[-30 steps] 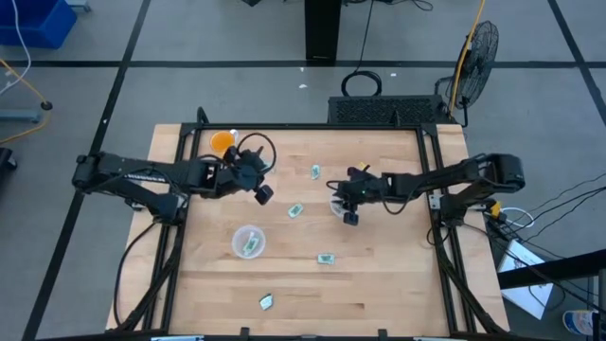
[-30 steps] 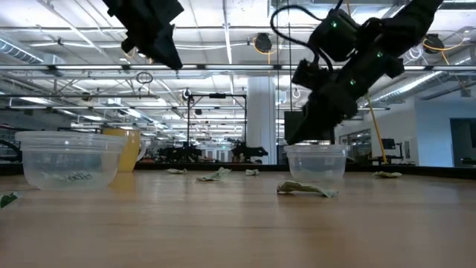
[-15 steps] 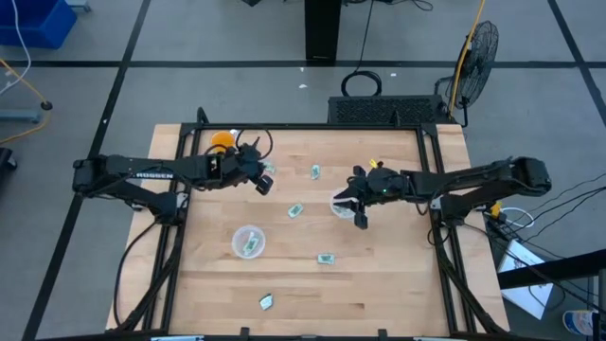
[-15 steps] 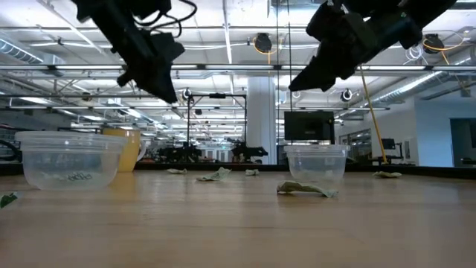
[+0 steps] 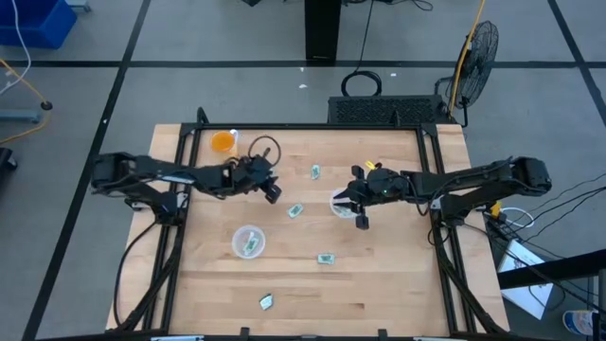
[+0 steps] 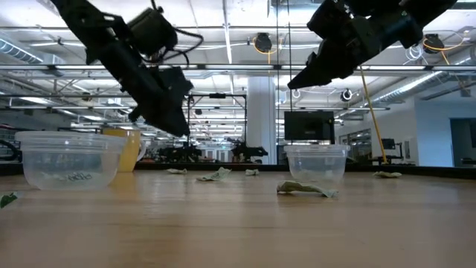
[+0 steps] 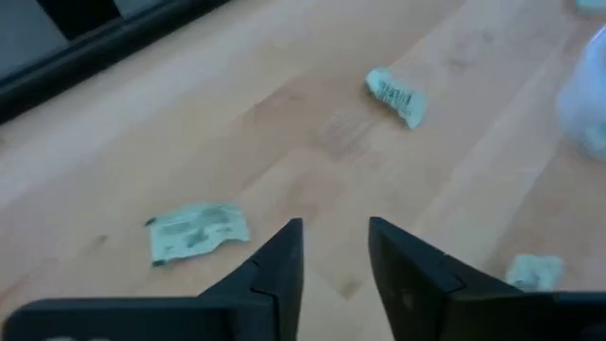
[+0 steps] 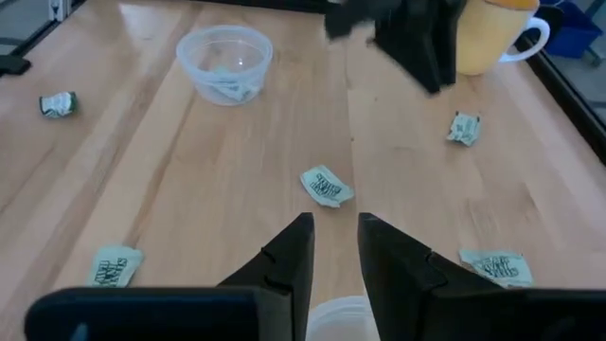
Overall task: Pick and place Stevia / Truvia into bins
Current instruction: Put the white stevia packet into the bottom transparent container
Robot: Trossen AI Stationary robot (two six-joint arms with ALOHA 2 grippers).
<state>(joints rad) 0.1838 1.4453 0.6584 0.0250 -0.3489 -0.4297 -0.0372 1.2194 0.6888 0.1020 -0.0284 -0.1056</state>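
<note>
- Left gripper (image 5: 272,191): raised above the desk (image 5: 379,275) near its centre, toward the left half; fingers (image 7: 275,270) set slightly apart with a narrow gap, nothing between them.
- Right gripper (image 5: 361,220): raised above the right half of the desk, directly over the right bin (image 5: 341,203); fingers (image 8: 289,251) slightly apart, nothing held.
- Left bin (image 5: 248,242): stands toward the front-left part of the desk; sachets lie inside it (image 5: 250,247).
- Right bin: stands just right of the desk centre, partly covered by the right gripper in the high view.
- Loose sachets on the desk: one at the centre (image 5: 295,210), between the two grippers; one toward the rear edge (image 5: 315,171); one in front of the right bin (image 5: 326,258); one near the front edge (image 5: 266,302).
- Orange-filled cup (image 5: 222,142): stands at the rear-left corner of the desk.
</note>
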